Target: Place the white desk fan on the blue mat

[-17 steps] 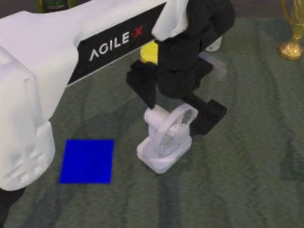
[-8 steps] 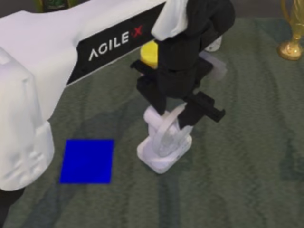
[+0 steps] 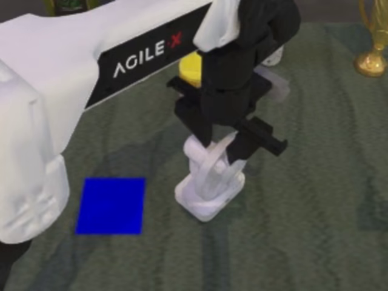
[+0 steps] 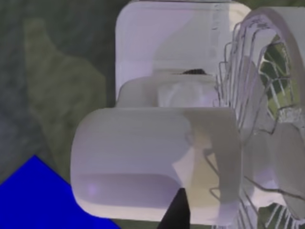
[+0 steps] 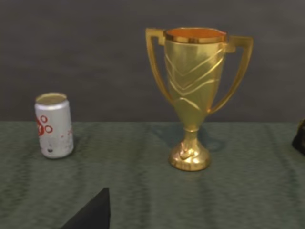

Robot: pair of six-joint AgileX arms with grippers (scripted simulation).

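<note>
The white desk fan (image 3: 207, 195) stands upright on the green table, a little right of centre. My left gripper (image 3: 225, 147) reaches down over it and is shut on the fan's head and motor housing. In the left wrist view the white desk fan (image 4: 143, 157) fills the picture, with one dark fingertip (image 4: 177, 213) against its housing. The blue mat (image 3: 111, 205) lies flat to the fan's left, apart from it, and a corner of the blue mat (image 4: 33, 200) shows in the left wrist view. My right arm is outside the top view, parked facing the table's back.
A gold trophy (image 3: 371, 54) stands at the back right, and the right wrist view shows the trophy (image 5: 195, 95) with a white soda can (image 5: 54, 125) beside it. A yellow object (image 3: 190, 66) and a pale object (image 3: 274, 85) sit behind the left gripper.
The left gripper's fingers closed in on the fan between one second and half a second ago. Since then nothing has moved.
</note>
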